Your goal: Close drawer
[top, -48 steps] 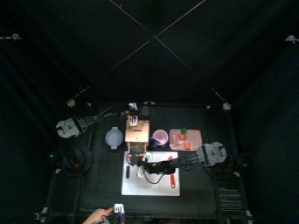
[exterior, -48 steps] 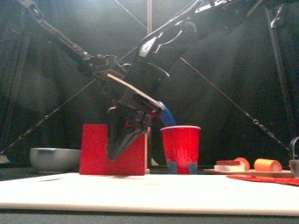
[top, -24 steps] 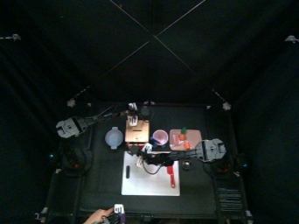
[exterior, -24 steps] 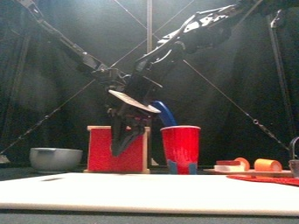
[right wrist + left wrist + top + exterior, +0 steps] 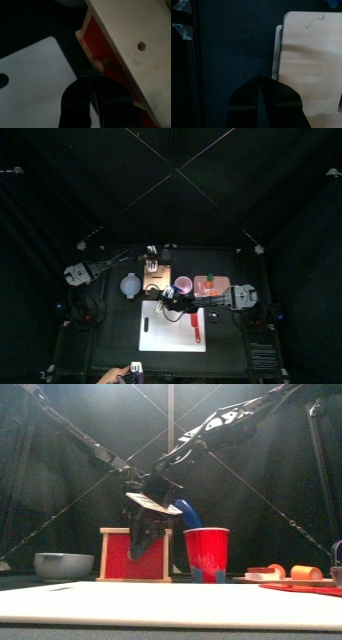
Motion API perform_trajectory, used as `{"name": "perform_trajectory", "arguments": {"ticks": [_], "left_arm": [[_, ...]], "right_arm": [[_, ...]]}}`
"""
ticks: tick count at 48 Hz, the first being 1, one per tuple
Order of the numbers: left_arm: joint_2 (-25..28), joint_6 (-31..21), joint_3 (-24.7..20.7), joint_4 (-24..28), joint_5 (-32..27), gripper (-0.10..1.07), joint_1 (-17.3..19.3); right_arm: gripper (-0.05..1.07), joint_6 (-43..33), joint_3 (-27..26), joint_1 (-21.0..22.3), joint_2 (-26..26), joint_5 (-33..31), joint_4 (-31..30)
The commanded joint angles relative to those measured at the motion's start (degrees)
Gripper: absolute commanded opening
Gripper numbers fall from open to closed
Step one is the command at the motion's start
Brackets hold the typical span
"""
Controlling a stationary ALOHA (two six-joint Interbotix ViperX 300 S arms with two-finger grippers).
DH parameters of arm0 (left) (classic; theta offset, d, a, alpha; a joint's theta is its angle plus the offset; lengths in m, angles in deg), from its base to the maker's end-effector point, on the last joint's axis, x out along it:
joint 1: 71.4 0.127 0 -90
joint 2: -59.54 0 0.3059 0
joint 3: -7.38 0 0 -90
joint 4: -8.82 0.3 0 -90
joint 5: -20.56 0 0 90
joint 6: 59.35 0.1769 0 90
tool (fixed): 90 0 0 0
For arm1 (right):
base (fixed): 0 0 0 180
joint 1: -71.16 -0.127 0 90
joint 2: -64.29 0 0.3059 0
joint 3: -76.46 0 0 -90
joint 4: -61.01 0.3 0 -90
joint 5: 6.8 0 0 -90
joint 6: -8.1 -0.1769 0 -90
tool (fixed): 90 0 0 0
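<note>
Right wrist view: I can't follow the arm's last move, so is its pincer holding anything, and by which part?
Nothing; the right pincer is shut and empty beside the tan-orange wooden box's red drawer front.

Pale matt wooden box (image 5: 133, 40); glossy red plastic cup (image 5: 206, 549).

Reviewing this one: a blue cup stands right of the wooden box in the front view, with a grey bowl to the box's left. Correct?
Not quite. The cup is red, not blue, as the front view shows. The rest holds: it stands right of the wooden box, and the grey bowl sits to the box's left.
</note>
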Motion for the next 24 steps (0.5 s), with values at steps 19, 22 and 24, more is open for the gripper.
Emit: {"name": "perform_trajectory", "arguments": {"ticks": [19,22,24], "left_arm": [[-5.10,-1.76,-1.41,-0.18,4.92,0.49,0.70],[-6.59,-2.02,-1.41,-0.18,5.10,0.49,0.62],[-7.56,-2.55,-1.23,-0.35,5.27,0.49,0.53]], "right_arm": [[0.04,-0.18,4.66,-6.68,-12.13,5.63,7.03],[0.04,-0.18,7.21,-7.82,-14.77,5.80,7.12],[0.04,-0.18,8.88,-8.44,-16.35,5.98,6.94]]}}
